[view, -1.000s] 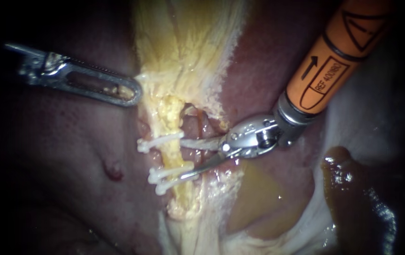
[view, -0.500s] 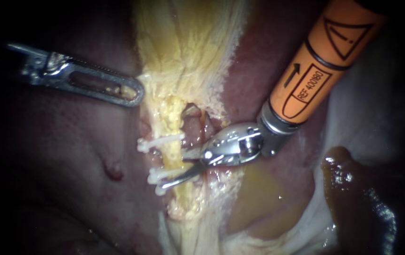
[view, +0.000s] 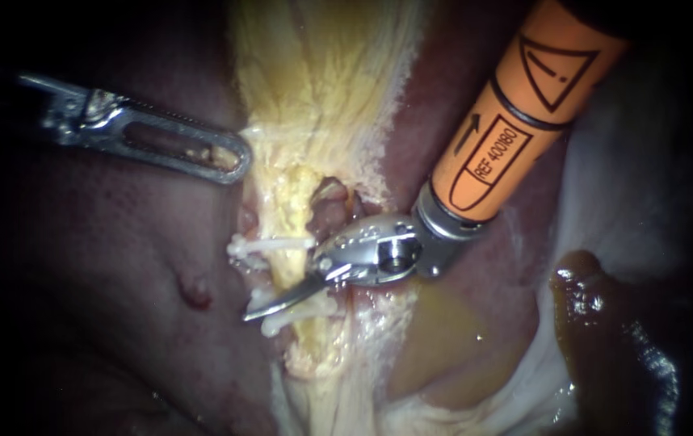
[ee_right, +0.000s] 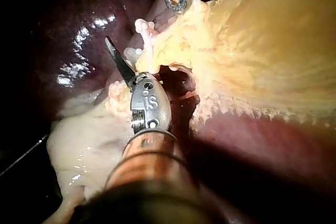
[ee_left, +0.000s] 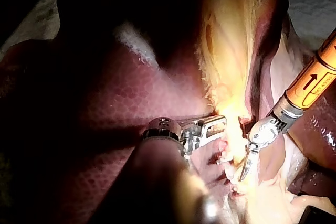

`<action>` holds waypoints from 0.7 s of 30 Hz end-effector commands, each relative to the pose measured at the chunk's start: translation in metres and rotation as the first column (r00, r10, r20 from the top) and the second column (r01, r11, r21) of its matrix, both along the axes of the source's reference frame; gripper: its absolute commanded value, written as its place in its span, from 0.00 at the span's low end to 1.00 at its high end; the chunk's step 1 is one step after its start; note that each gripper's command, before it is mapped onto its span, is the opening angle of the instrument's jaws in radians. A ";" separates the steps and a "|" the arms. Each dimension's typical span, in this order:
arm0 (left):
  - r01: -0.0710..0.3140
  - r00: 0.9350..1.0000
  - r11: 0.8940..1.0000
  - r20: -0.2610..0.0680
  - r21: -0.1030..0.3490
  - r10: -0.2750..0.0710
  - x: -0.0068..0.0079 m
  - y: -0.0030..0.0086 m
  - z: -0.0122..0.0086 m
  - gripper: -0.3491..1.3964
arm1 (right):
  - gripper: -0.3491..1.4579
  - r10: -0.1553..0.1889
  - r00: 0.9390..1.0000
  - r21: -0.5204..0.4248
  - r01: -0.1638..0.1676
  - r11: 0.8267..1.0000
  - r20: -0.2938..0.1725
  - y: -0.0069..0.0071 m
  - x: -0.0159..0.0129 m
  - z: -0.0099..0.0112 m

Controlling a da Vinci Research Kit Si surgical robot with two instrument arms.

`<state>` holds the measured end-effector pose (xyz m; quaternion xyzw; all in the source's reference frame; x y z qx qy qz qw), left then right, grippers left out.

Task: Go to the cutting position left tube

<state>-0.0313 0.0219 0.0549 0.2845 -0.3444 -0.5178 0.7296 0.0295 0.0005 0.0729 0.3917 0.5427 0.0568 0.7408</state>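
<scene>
At the far left of the endoscope view, the left instrument [view: 236, 160] reaches in over the dark red liver [view: 120, 258]. Its slotted pincer is together, and its tip appears clamped on the edge of the yellow fatty tissue [view: 314, 89], holding that sheet taut. It would do best to stay where it is, since any slack would let the target sag.

Just right of that grip the left tube [view: 290, 266] runs down the middle of the view as a pale yellow strand. It carries an upper clip [view: 270, 242] and, farther down, two lower clips [view: 286, 316] set close together. The stretch between the upper clip and the lower pair looks like the place to cut.

The right instrument [view: 278, 296] comes down from the upper right on an orange shaft and ends in blades. Its pincer is apart. One blade lies slantwise across the front of the tube, its point just beside the lower clips, and the other seems to pass behind the tube, out of sight. The right wrist view also shows only the one dark blade.

To do this step well, the blades should straddle the tube squarely within the gap. They should sit clear of every clip, with the near blade lifted a little away from the lower pair. The hidden blade needs checking before any closing.

At the right edge lies a glossy brown lump of tissue, well apart from the work.
</scene>
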 end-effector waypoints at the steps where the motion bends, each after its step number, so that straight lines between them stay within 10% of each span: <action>1: 0.000 1.000 1.000 0.000 0.000 0.000 0.0000 0.0000 0.0000 0.00 | 0.98 -0.001 1.000 0.006 0.001 1.000 0.005 -0.0001 0.0000 -0.0001; 21: -0.001 1.000 1.000 0.000 0.000 0.001 0.0002 0.0000 0.0001 0.00 | 0.98 0.002 0.999 0.102 0.001 0.995 -0.036 -0.0011 0.0008 -0.0051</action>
